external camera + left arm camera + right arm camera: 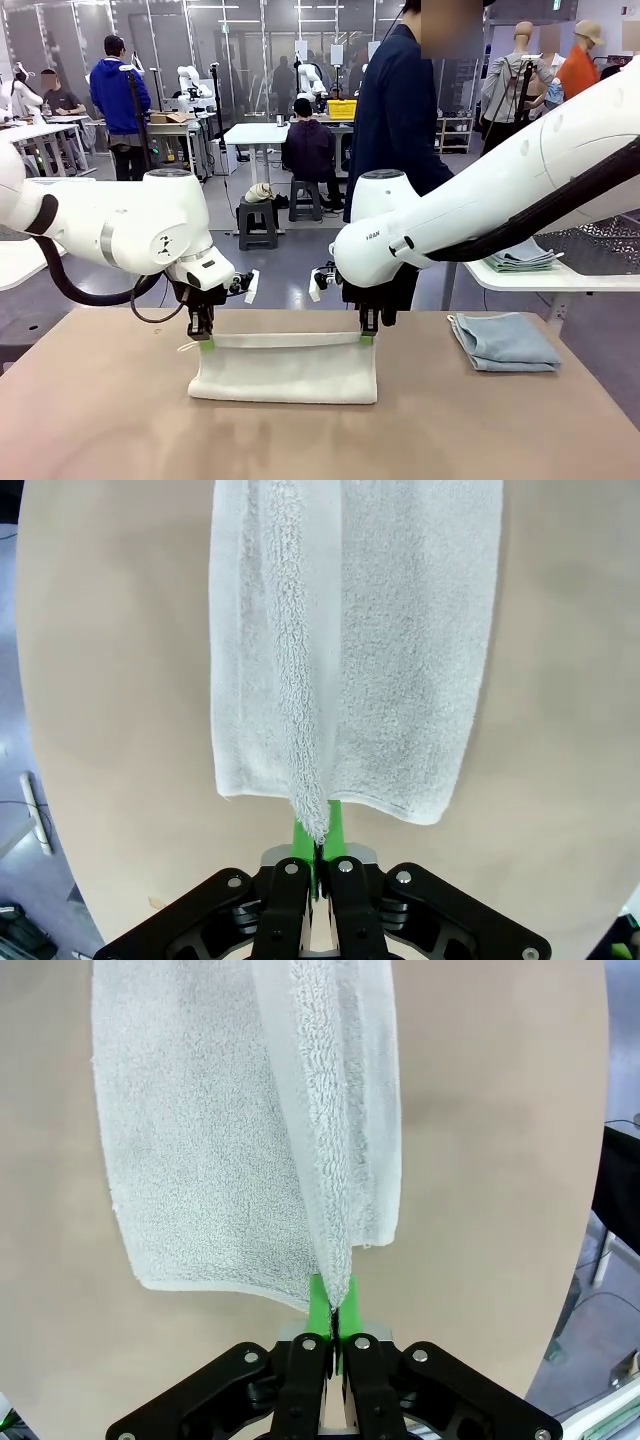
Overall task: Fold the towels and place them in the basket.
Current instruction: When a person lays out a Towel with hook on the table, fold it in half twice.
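at table centre, front view: cream-white rectangular terry towel (285,375) lies on the tan tabletop (100,420), long axis running 9 to 3 o'clock (12 = the person's side). left gripper (203,341) is clamped on the raised long edge at its 9 o'clock end, and right gripper (368,336) clamps the same edge at 3 o'clock. wrist views show green pads (337,825) pinching terry. towel body spreads toward 6 o'clock from both grippers, each equally near. folding likely means carrying that edge toward 6 o'clock. pale blue-grey folded terry towel (505,341) rests well apart at 3 o'clock.
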Motion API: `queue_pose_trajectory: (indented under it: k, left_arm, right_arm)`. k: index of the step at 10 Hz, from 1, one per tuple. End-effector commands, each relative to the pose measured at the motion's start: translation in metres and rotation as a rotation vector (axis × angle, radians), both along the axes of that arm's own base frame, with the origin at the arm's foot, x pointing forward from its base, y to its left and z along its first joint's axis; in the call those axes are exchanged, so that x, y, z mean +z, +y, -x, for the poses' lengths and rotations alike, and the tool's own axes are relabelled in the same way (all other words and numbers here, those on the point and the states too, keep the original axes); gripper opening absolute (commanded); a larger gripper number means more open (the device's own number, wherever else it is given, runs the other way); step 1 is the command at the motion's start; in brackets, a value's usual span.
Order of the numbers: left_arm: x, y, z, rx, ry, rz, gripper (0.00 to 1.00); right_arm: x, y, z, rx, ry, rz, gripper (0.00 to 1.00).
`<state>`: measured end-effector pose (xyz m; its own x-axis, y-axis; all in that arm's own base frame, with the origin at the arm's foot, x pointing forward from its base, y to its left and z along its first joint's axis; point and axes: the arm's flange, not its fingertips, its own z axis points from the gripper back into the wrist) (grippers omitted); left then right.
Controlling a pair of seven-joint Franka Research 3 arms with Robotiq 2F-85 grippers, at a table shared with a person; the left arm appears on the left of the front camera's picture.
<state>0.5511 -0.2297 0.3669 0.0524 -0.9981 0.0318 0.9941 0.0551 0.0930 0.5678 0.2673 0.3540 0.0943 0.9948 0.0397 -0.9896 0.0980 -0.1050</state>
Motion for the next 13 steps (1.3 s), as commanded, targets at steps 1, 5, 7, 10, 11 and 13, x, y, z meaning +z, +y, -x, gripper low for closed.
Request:
queue_pose_trajectory:
  k: [1,5,7,10,11,13]
  left_arm:
    - [-0.003,0.002,-0.018,-0.014,0.002,0.0,0.04]
    - [-0.023,0.004,-0.036,0.028,0.037,-0.021,0.04]
    - [-0.032,0.01,-0.043,0.05,0.056,-0.022,0.04]
    - [-0.041,0.013,-0.051,0.049,0.044,-0.008,0.23]
    - [-0.038,0.015,-0.05,0.048,0.012,-0.001,0.28]
    - [-0.033,0.02,-0.049,0.061,-0.065,0.019,0.47]
  right_arm:
    - [-0.008,0.0,-0.014,-0.014,-0.027,0.002,0.03]
    - [-0.028,-0.003,-0.036,-0.005,-0.001,-0.015,0.03]
    - [-0.033,-0.001,-0.04,-0.004,0.008,-0.013,0.03]
    - [-0.037,0.0,-0.043,0.023,-0.006,-0.016,0.2]
    - [-0.035,0.0,-0.042,0.038,-0.03,-0.02,0.23]
    - [-0.031,0.0,-0.04,0.046,-0.097,-0.019,0.43]
